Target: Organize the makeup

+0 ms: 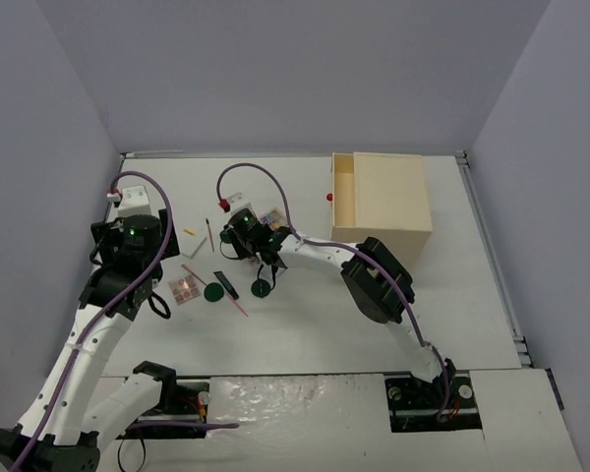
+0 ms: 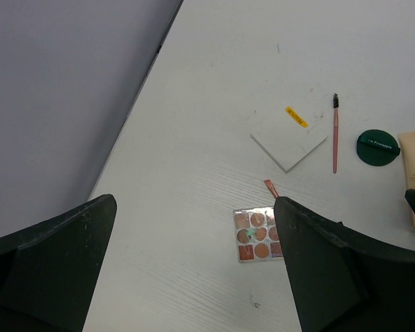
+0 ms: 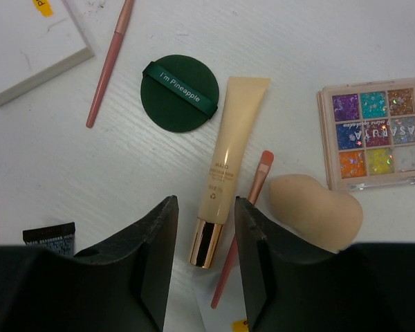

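We log right gripper [image 3: 204,207]: jaws part-open astride the beige tube [image 3: 235,138]. Left gripper [image 2: 194,204]: spread wide, copper palette [image 2: 257,235] below it.

To the left of the drawer box [image 1: 379,197] I count three dark green discs [image 1: 214,292] [image 1: 262,287] [image 3: 178,93], four thin pink pencils or brushes [image 3: 111,59] [image 3: 261,173] [image 1: 193,270] [image 1: 238,307], two eyeshadow palettes, one coppery [image 2: 256,235] and one many-coloured [image 3: 373,131], two tubes, one beige [image 3: 228,159] and one black [image 3: 48,238], one beige sponge [image 3: 315,211] and two white square cards [image 3: 28,41]. The box itself is one, and I see one red knob [image 1: 329,197] on it.
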Robot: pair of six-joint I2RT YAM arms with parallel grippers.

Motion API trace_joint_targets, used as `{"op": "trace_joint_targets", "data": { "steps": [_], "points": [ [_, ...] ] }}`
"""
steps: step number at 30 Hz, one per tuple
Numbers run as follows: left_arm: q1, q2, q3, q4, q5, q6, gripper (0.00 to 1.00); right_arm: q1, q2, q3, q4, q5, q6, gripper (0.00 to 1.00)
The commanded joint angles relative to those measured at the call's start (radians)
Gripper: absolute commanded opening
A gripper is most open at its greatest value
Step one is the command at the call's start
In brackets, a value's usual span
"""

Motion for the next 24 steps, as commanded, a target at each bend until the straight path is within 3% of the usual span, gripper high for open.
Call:
{"op": "trace_joint_targets", "data": {
  "steps": [1,12,19,24],
  "points": [
    [0.01,-0.003,0.036,0.058,0.01,-0.016,0.97,0.009,0.025,0.067,0.071,0.038,0.028,0.35],
    [0.018,0.003,0.036,0.055,0.022,-0.019,0.97,0.009,0.075,0.066,0.075,0.076,0.052,0.34],
    [0.023,0.005,0.036,0.055,0.033,-0.022,0.97,0.01,0.006,0.053,0.083,0.108,0.035,0.07],
    [0.029,0.007,0.036,0.055,0.043,-0.024,0.97,0.015,-0.13,0.031,0.084,0.121,0.013,0.0]
  ]
}}
